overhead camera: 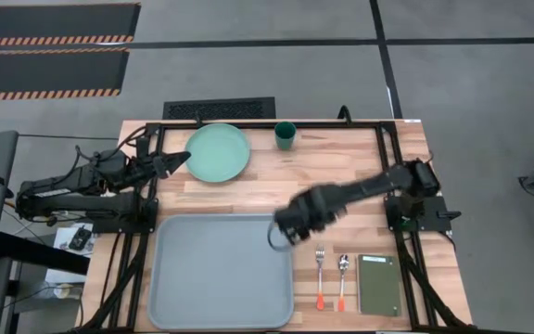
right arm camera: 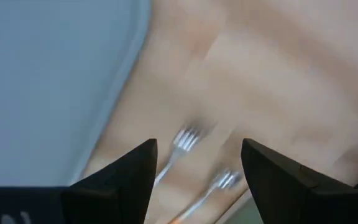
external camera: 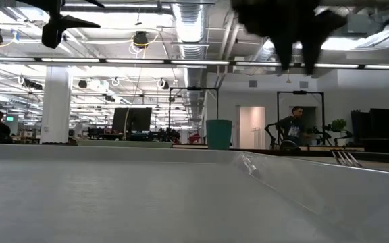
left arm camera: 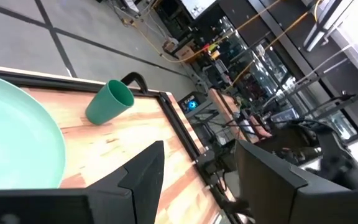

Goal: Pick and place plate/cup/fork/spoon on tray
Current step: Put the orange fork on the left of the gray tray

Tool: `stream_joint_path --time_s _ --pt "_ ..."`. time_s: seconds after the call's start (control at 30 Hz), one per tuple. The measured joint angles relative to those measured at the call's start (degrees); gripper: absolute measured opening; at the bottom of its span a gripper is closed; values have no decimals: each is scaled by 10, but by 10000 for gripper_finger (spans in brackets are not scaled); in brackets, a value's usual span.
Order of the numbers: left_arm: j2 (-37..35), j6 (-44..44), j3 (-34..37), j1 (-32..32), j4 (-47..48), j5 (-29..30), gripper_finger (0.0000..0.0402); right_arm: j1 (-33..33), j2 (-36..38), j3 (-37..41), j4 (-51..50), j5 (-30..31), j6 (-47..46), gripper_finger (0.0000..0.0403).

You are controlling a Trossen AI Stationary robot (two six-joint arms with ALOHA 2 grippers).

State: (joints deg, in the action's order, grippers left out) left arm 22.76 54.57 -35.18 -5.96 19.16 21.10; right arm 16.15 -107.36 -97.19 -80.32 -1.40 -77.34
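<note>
High view, from left to right: the left tool [overhead camera: 182,159] hangs at the left rim of the plate [overhead camera: 219,152], its fingers spread apart and holding nothing. That mint-green plate lies flat near the far edge of the worktop [overhead camera: 341,167], with the small dark teal cup [overhead camera: 286,135] upright just to its right and apart from it. Bare wood stretches between these and the tray [overhead camera: 221,274], a pale grey-blue rectangle with a raised rim at the near edge. The right tool [overhead camera: 284,234] hovers over the tray's far right corner, fingers parted, gripping nothing. Beside the tray lie the fork [overhead camera: 320,276], then the spoon [overhead camera: 342,280], both orange-tipped, then a dark green pad [overhead camera: 379,285].
</note>
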Motion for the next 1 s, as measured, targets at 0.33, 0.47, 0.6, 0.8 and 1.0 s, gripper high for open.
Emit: stream_joint_path --time_s 0.33,0.47,0.6,0.8,1.0 --pt "0 -5 0 0 30 -8 183 180 -66 0 84 -35 -320 260" --pt "2 -5 0 0 37 -4 183 192 -114 0 114 -35 -317 260" --pt "2 7 0 0 49 -2 183 184 -157 0 148 -40 -280 260" --pt "2 23 0 0 63 -10 183 179 -132 1 98 -3 -276 260" --pt "2 25 0 0 71 -12 183 189 1 0 -78 78 -271 260"
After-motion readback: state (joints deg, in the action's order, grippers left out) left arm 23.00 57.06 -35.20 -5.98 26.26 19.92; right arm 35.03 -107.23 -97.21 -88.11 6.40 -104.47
